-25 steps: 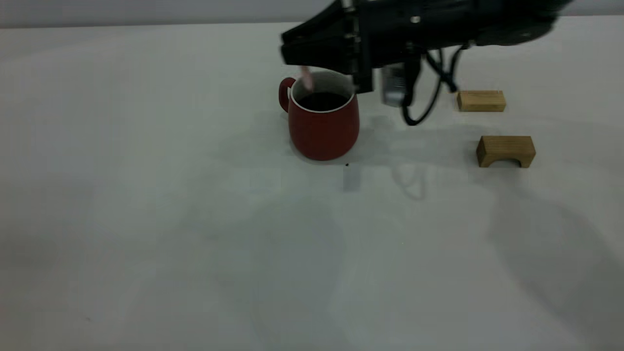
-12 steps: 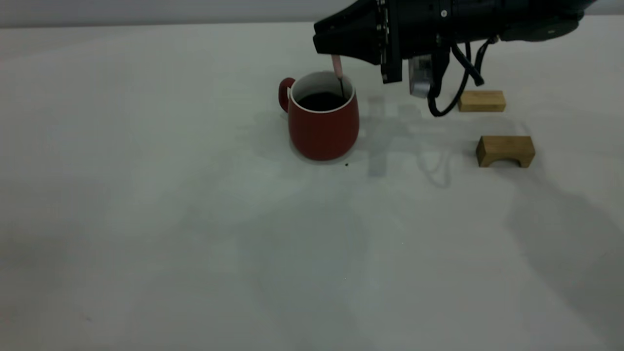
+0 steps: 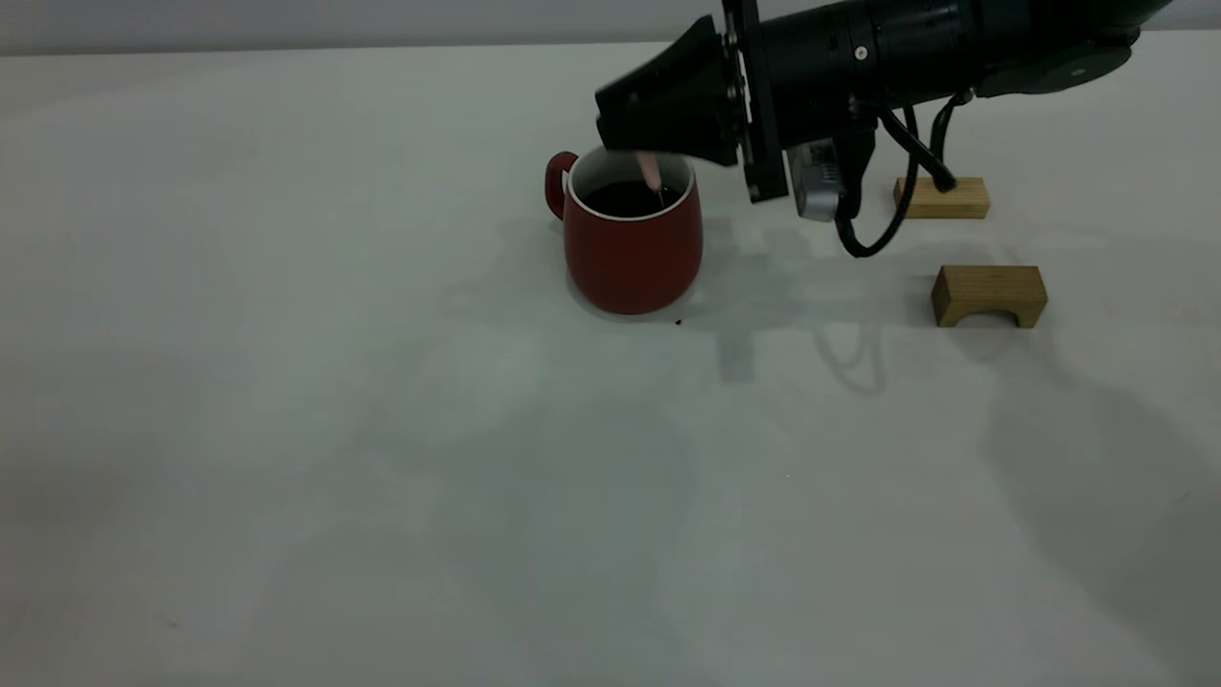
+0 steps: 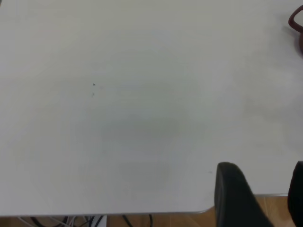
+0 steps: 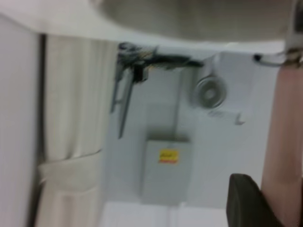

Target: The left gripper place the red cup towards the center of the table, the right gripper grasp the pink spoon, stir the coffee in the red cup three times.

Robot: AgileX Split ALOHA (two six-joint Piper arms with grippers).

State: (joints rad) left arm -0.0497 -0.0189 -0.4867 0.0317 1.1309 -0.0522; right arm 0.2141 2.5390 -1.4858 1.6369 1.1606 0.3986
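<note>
Exterior view: high, looking down at the table (image 3: 382,458) from the robot's own side, cup (image 3: 633,250) mid-distance. Left wrist view: above the table's near edge, looking down over bare tabletop; cup (image 4: 298,26) just at frame edge, shared with exterior. Right wrist view: very close, aimed at the room wall, spoon (image 5: 286,142) alongside.

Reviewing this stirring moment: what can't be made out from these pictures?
- Spoon bowl: in the exterior view the pink spoon dips into the coffee; its lower end is hidden.
- Right gripper: its housing covers the grip on the spoon; the right wrist view is blurred.
- Red cup: in the left wrist view only the handle shows, cut off by the edge.
- Left gripper: absent from the exterior view.
</note>
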